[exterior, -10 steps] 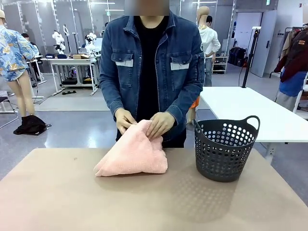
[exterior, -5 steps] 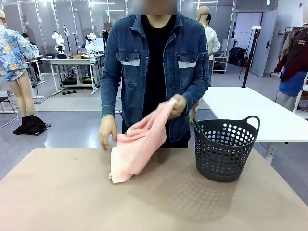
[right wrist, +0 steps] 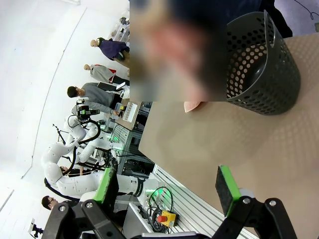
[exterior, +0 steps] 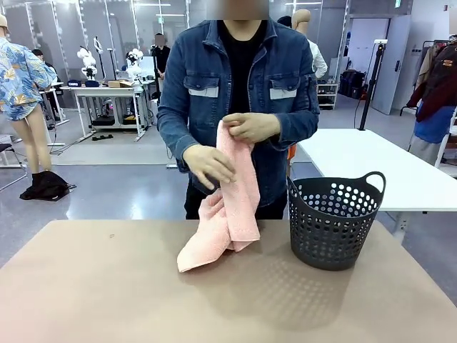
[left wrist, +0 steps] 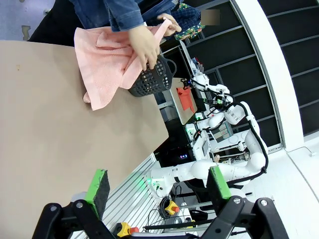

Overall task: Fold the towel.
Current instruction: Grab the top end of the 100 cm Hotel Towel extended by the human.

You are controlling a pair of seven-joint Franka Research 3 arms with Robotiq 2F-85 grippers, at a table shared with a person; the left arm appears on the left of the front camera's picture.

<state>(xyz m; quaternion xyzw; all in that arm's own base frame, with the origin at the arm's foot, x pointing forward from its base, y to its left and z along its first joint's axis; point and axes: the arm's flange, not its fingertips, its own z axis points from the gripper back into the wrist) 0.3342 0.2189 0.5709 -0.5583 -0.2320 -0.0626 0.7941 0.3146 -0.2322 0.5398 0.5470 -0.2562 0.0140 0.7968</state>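
Towel (exterior: 230, 207): hanging lengthwise from person's hands (exterior: 250, 127), left of basket (exterior: 334, 221), far beyond both arms' open, empty jaws.

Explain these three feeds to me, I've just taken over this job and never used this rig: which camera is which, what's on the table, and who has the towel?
The front view looks across a brown table at a person standing on the far side. The other two come from cameras on the robot's wrists, each looking along its own open gripper: the left gripper and the right gripper, both holding nothing. The person's hands hold the pink towel up, and its lower end rests on the table. A dark basket stands on the table to the towel's right in the front view.
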